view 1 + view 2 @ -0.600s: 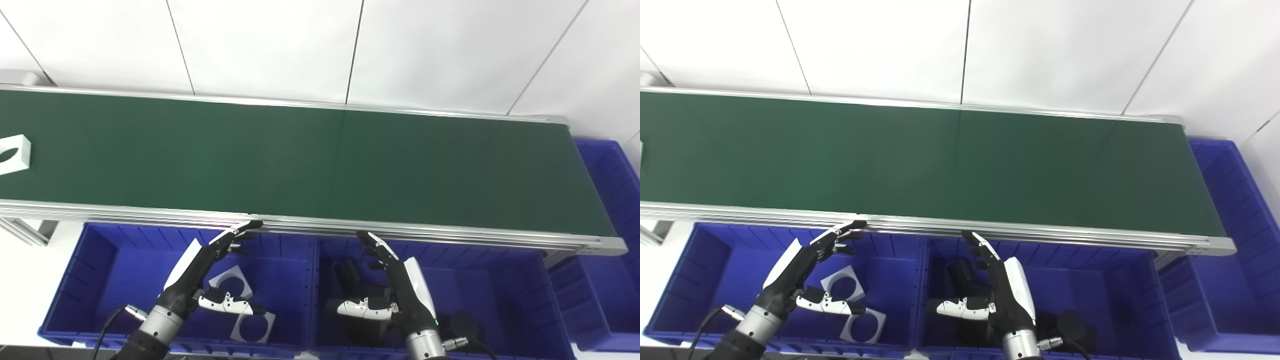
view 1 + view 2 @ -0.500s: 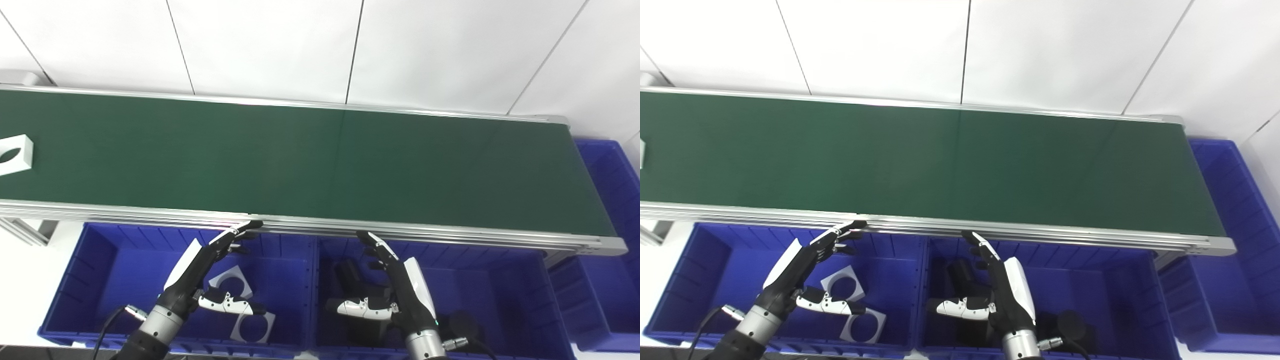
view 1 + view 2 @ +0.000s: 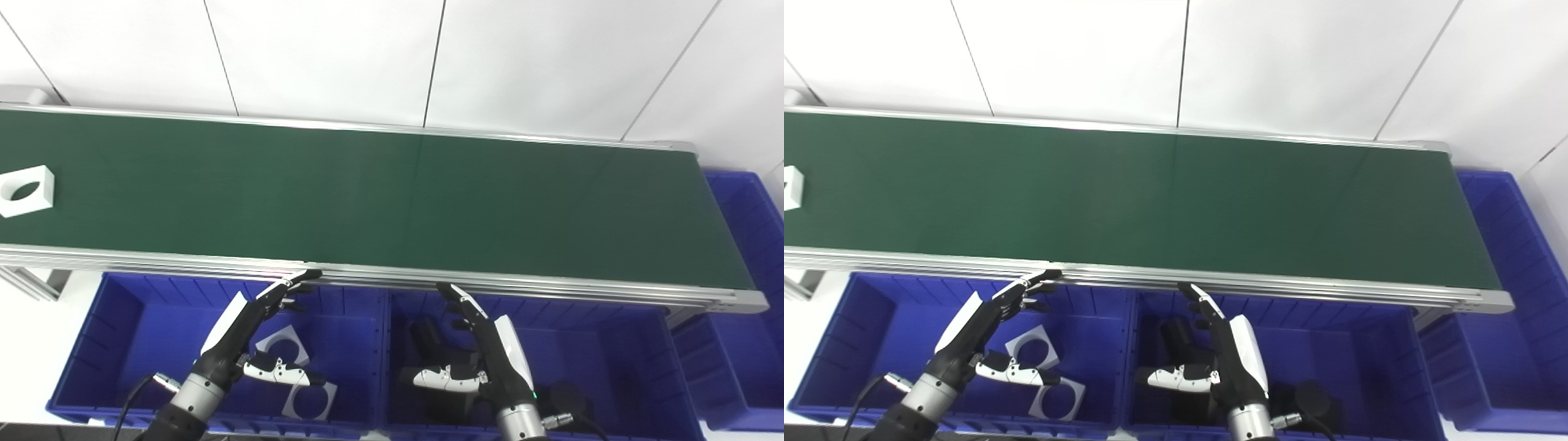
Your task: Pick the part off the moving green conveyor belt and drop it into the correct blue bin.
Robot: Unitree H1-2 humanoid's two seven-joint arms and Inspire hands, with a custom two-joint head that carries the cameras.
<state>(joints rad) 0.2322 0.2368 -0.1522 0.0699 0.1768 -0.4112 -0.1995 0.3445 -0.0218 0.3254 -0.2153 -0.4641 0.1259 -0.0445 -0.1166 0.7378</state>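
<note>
White wall panels behind, and the long green conveyor belt (image 3: 380, 196) stretches right across my view. My left hand (image 3: 245, 343) hangs with its fingers (image 3: 285, 291) spread and empty, tips just under the belt's near rail, above the left blue bin (image 3: 122, 343) where white square plates with round holes (image 3: 285, 349) already lie. My right hand (image 3: 484, 355) is the same, fingers stretched apart and holding nothing, poised over the middle blue bin (image 3: 612, 361), which has dark parts (image 3: 429, 337) in it. Out at the far left of the belt sits the part (image 3: 24, 191), a white square block with a round hole, well apart from both hands. It looks like a match for the plates under my left hand, so I judge that bin is its home. The trick now is patience: keep the left fingers wide, wait for the belt to bring the part near, then reach over the rail slightly ahead of it and close on its opposite edges.
</note>
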